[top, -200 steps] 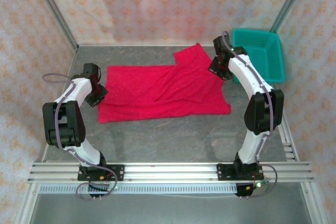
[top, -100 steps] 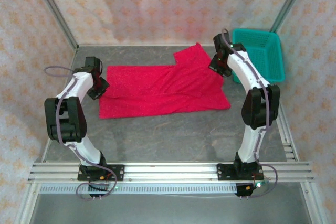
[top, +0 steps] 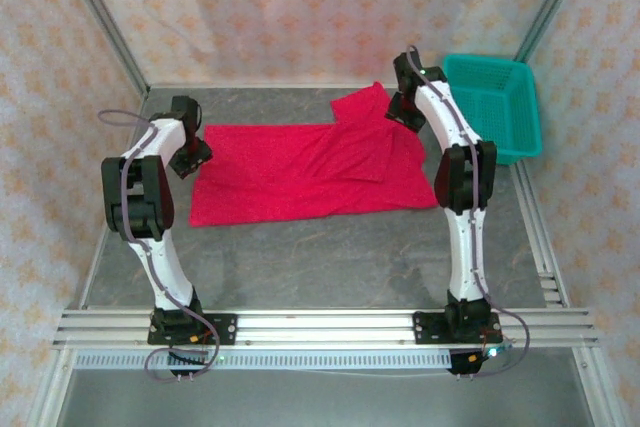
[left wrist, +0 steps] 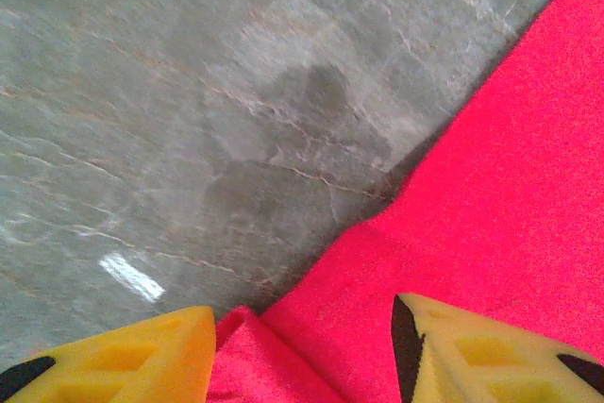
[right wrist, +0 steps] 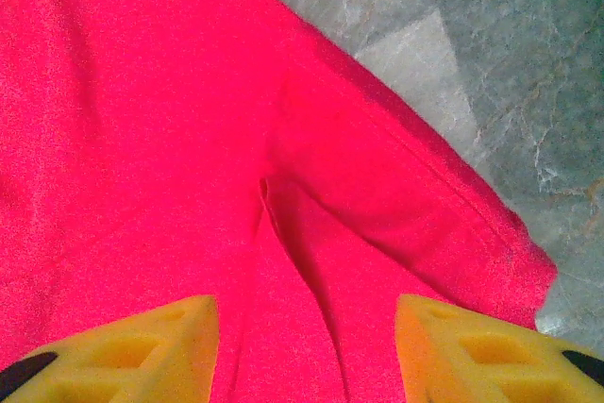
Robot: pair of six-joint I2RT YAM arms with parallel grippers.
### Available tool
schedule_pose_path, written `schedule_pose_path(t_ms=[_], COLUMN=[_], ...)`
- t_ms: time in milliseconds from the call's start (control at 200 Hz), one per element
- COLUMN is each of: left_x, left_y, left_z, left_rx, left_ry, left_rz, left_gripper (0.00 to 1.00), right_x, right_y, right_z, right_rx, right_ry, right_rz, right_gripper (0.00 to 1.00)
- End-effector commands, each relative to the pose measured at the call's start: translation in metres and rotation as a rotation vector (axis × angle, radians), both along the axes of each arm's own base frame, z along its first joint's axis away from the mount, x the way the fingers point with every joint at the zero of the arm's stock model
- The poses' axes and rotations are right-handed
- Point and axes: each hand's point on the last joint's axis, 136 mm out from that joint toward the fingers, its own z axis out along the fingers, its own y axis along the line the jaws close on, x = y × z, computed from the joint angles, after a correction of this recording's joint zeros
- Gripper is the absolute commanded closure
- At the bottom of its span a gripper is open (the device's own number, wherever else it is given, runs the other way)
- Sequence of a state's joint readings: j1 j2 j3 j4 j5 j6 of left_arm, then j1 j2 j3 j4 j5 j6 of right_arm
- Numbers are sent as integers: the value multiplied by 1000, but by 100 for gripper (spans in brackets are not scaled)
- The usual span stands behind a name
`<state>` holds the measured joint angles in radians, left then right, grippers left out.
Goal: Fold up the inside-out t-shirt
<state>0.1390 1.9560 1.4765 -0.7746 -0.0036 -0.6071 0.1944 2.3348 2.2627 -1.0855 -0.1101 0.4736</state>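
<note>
The bright red t-shirt (top: 300,167) lies spread flat on the grey table, one sleeve (top: 365,105) pointing to the far side. My left gripper (top: 190,159) is at the shirt's left edge. In the left wrist view its yellow fingers (left wrist: 132,356) stand apart over that edge (left wrist: 491,195), with a small raised fold of cloth (left wrist: 245,356) between them. My right gripper (top: 402,112) is at the shirt's far right, by the sleeve. Its fingers (right wrist: 123,351) are also spread, with creased red cloth (right wrist: 311,233) lying in the gap. The white tag is hidden.
A teal mesh basket (top: 495,107) stands at the far right, close to the right arm. Bare grey table (top: 320,257) lies between the shirt and the arm bases. Patterned walls close in the back and sides.
Both arms have stretched away from their bases toward the far side. The shirt's near edge has crept a little farther from the bases.
</note>
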Motion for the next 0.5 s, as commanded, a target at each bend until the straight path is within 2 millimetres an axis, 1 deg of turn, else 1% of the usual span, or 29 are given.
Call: schedule_pose_path(t_ms=[0, 30, 35, 60, 100, 160, 195, 250, 345, 385, 495], left_x=[-20, -24, -25, -28, -32, -39, -44, -52, -62, -64, -67], left_y=[0, -6, -8, -16, -31, -60, -74, -91, -107, -109, -109], left_z=[53, 62, 64, 69, 75, 71, 67, 60, 52, 51, 49], left_rx=[164, 187, 188, 194, 180, 109, 58, -11, -76, -85, -80], left_ry=[-8, -25, -28, -46, -81, -121, -140, -170, -213, -224, -215], left_rz=[-42, -58, -62, -82, -118, -172, -189, -194, -187, -186, -188], left_gripper=[47, 47, 47, 47, 48, 49, 51, 52, 54, 54, 54], right_x=[-41, -51, -50, -58, -70, -88, -95, -105, -117, -120, -125], right_y=[8, 15, 16, 21, 28, 38, 42, 46, 53, 56, 62], right_z=[12, 8, 10, 2, -3, -15, -21, -31, -46, -53, -65], right_rx=[19, 47, 56, 79, 120, 178, 206, 223, 245, 244, 242], right_ry=[78, 79, 68, 74, 64, 67, 63, 61, 70, 82, 108], right_rz=[45, 55, 56, 59, 63, 64, 61, 56, 47, 45, 44], right_gripper=[49, 50, 50, 51, 51, 51, 51, 51, 51, 51, 51])
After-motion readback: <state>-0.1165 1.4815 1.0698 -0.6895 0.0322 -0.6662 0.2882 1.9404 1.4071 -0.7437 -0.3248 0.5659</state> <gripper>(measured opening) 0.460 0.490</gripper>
